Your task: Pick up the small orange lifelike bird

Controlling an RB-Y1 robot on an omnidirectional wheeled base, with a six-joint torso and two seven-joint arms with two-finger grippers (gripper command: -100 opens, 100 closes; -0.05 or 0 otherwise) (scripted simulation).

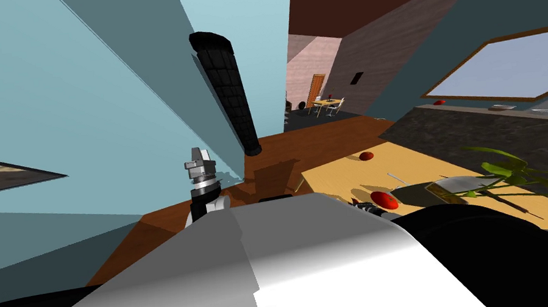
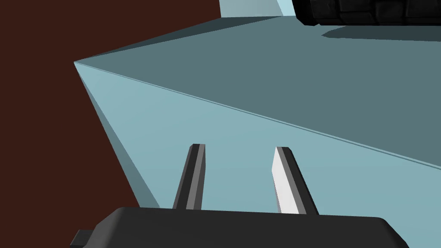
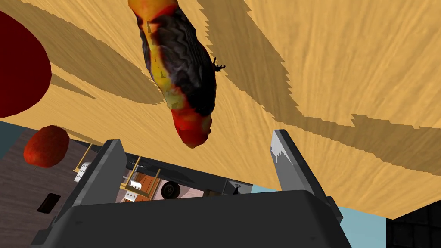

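The bird (image 3: 181, 73) is orange-red and yellow with a black back. It lies on the light wooden table (image 3: 344, 64), stretched out away from my right gripper (image 3: 195, 138). That gripper is open, its two fingers standing either side of the bird's red end, which is just beyond the fingertips and not touching them. In the head view this hand shows as a small dark part (image 1: 364, 207) at the table's near edge, beside my chest. My left gripper (image 2: 239, 148) is open and empty, raised at my left (image 1: 198, 162) by the pale blue wall.
A round red object (image 1: 384, 199) lies on the table close beside the bird, and a smaller one (image 1: 366, 155) sits further back. A grey dish (image 1: 453, 186) and a green plant (image 1: 513, 172) take up the table's right. A tall black object (image 1: 227, 85) stands by the wall.
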